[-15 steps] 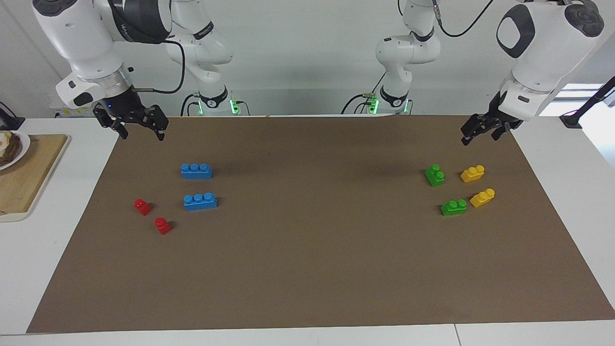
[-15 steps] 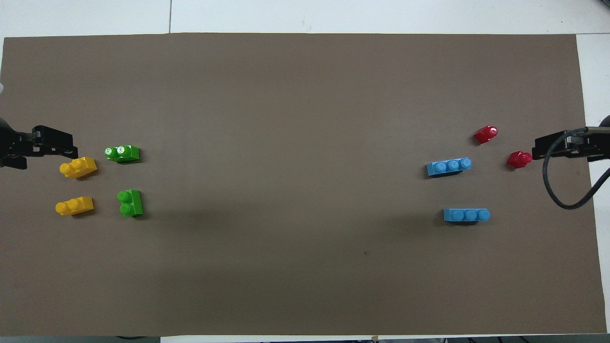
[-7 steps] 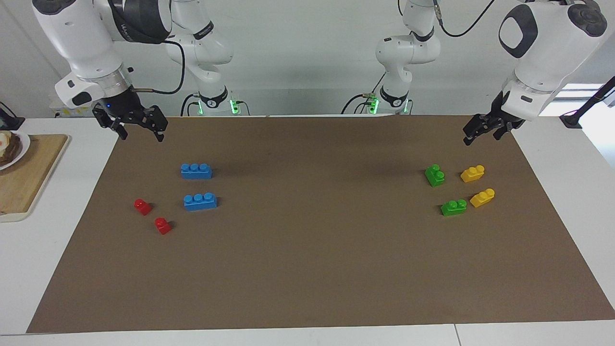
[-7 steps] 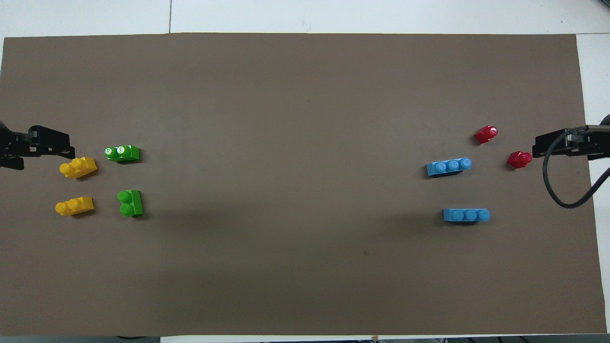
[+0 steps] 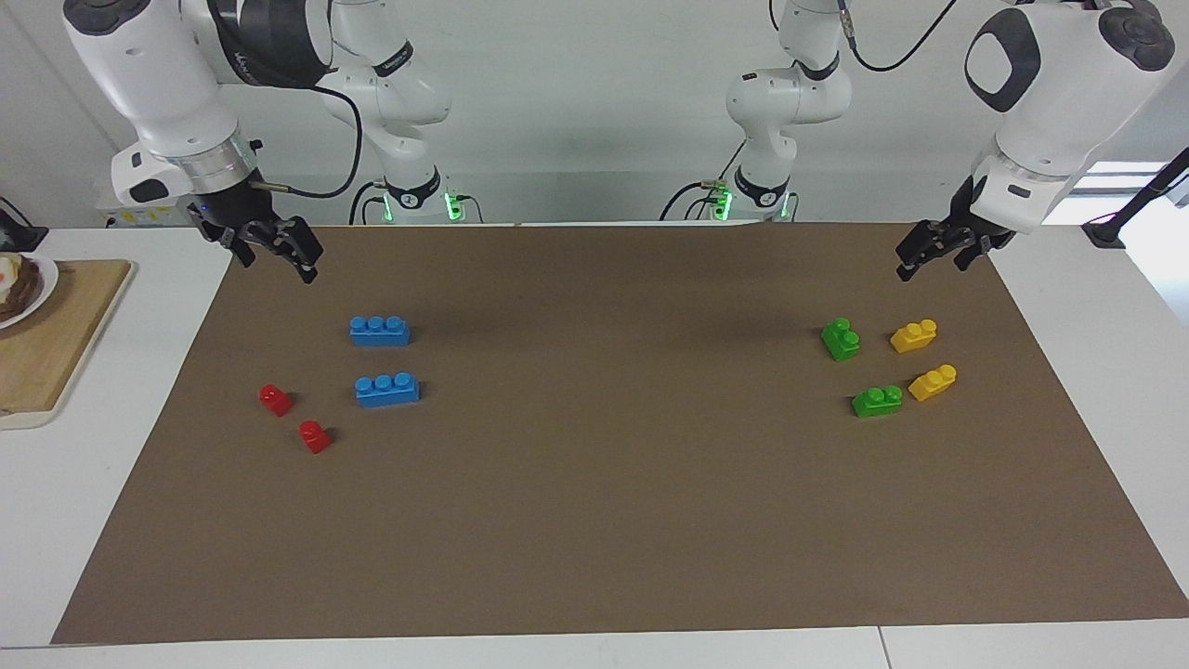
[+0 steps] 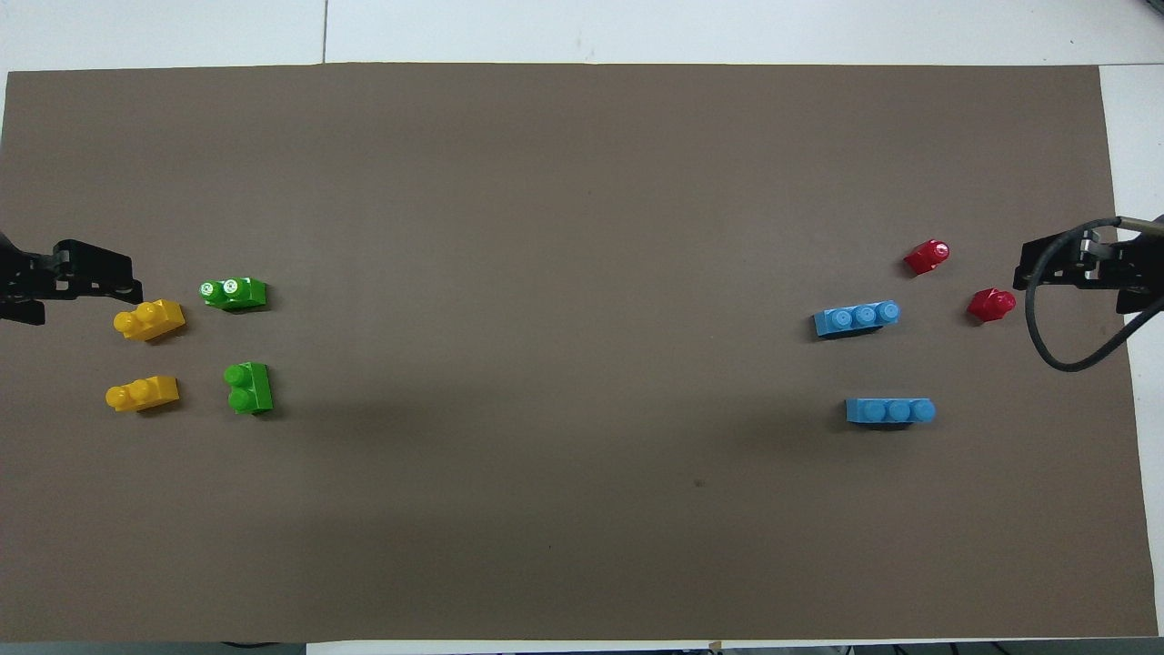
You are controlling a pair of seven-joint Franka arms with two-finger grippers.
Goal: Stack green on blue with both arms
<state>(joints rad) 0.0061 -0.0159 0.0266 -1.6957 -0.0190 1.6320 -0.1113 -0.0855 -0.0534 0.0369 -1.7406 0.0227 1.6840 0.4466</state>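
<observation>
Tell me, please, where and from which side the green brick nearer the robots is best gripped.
Probably from straight above, closing on the two long flat sides of the green brick below its studs. It sits upright on the paper mat, with no other brick touching it, and the open left end effector is the closer one.

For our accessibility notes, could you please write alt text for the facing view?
Two green bricks and two blue bricks lie untouched at opposite ends of a brown mat, beside yellow bricks and red bricks. The open left gripper and right gripper hover empty over the mat's corners.
</observation>
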